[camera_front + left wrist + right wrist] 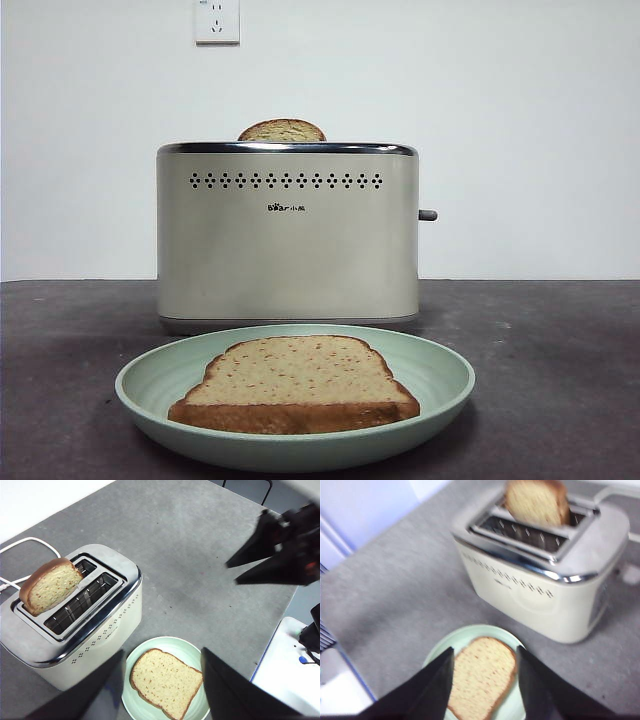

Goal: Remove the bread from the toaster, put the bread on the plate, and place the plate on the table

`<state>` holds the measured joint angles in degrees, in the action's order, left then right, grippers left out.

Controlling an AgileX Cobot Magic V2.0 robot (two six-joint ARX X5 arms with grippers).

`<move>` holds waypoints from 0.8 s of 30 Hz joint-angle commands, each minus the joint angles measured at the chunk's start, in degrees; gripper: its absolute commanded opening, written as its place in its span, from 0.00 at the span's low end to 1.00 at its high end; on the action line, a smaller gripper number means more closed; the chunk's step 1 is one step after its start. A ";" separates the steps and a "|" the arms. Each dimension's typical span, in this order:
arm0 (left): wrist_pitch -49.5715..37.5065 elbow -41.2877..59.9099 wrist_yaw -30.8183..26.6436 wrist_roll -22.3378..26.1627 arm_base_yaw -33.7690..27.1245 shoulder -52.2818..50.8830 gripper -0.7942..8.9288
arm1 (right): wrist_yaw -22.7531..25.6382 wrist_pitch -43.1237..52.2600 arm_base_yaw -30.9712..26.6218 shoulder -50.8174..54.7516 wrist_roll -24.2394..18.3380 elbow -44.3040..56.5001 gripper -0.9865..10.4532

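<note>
A slice of bread [294, 385] lies flat on the plate [440, 372] before the toaster [288, 240]; both the left gripper [162, 680] and the right gripper [485, 680] hover above, open, empty.

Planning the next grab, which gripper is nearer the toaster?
Left, probably. The left gripper hangs high up, well away from the toaster; the right gripper hangs farther off, across the plate from it.

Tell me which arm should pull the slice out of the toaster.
Probably left: the left end effector, open, hangs high up, well away from the toaster and the slice. The right end effector sits off over the table, farther away.
</note>
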<state>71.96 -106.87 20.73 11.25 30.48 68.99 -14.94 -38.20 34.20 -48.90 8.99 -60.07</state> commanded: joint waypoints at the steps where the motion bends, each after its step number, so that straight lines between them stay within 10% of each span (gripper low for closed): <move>1: 0.50 -1.75 -0.20 -0.17 0.28 0.81 0.25 | 0.15 -0.22 1.53 1.73 -0.42 -0.74 0.21; 6: 1.99 -1.75 -0.20 -0.20 0.28 1.09 0.08 | 0.00 -3.23 1.95 3.80 -0.66 -0.74 0.09; 24: 2.01 -1.75 -0.17 -0.17 0.28 1.42 0.09 | 0.22 -4.20 1.95 4.52 -0.68 -0.74 0.09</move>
<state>74.59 -106.87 20.73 11.22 30.48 69.47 -14.81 -43.03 35.64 -44.34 8.82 -60.07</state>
